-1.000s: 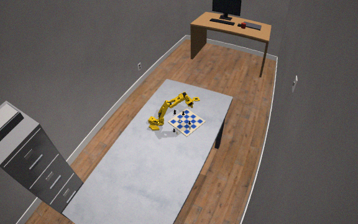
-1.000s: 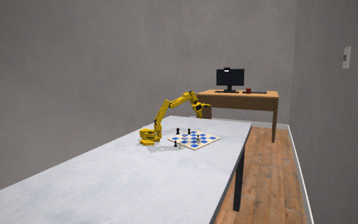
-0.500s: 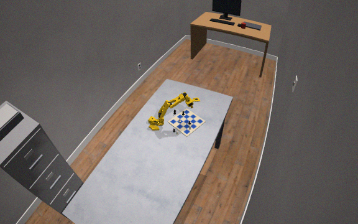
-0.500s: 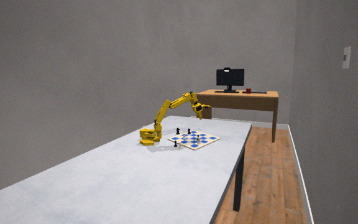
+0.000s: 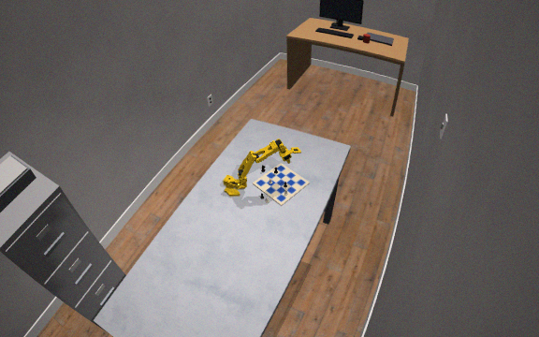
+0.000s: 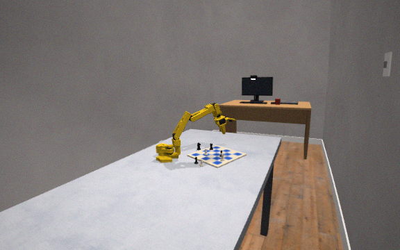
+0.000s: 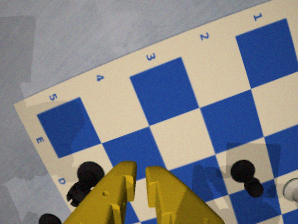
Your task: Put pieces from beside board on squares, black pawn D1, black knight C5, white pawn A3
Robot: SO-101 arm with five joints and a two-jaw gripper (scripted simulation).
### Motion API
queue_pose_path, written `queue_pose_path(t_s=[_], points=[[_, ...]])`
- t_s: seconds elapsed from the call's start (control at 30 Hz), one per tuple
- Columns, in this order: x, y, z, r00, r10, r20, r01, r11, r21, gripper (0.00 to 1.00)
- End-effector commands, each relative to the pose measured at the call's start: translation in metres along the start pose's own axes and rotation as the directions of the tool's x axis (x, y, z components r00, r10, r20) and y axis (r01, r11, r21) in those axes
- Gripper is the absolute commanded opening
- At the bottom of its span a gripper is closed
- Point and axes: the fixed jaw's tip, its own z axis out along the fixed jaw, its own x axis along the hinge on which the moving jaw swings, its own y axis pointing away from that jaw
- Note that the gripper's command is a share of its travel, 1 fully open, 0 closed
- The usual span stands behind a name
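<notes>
From the top, the black knight (image 5: pixel 263 168) (image 6: pixel 198 146) (image 7: pixel 50 220) stands just off the board's (image 5: pixel 268 194) (image 6: pixel 217 166) (image 7: pixel 117 68) upper-left side; the tool (image 5: pixel 289 161) (image 6: pixel 223 132) (image 7: pixel 140 167) is past its far corner. In the exterior view the tool hangs high, right of the knight. At the wrist, the tool is slightly open on nothing, the knight lower left beyond the board's 5 edge, so reaching it likely means swinging back that way.
</notes>
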Motion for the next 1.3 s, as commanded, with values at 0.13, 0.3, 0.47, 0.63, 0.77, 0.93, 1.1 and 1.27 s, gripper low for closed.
queue_pose_path(t_s=[0.13,0.3,0.47,0.63,0.77,0.93,1.1,1.27], points=[[0.003,0.003,0.004,1.000,-0.003,-0.025,0.003,1.000,-0.005,0.00],[0.003,0.003,0.005,1.000,-0.003,-0.026,0.003,1.000,-0.005,0.00],[0.004,0.003,0.009,1.000,-0.003,-0.031,0.003,1.000,-0.005,0.00],[0.008,0.003,0.020,0.999,-0.003,-0.037,0.003,1.000,-0.005,0.00],[0.012,0.003,0.034,0.999,-0.003,-0.037,0.003,1.000,-0.005,0.00],[0.015,0.003,0.044,0.999,-0.003,-0.037,0.003,1.000,-0.005,0.00],[0.020,0.003,0.059,0.999,-0.003,-0.037,0.003,1.000,-0.005,0.00],[0.022,0.003,0.068,0.999,-0.003,-0.037,0.003,1.000,-0.005,0.00]])
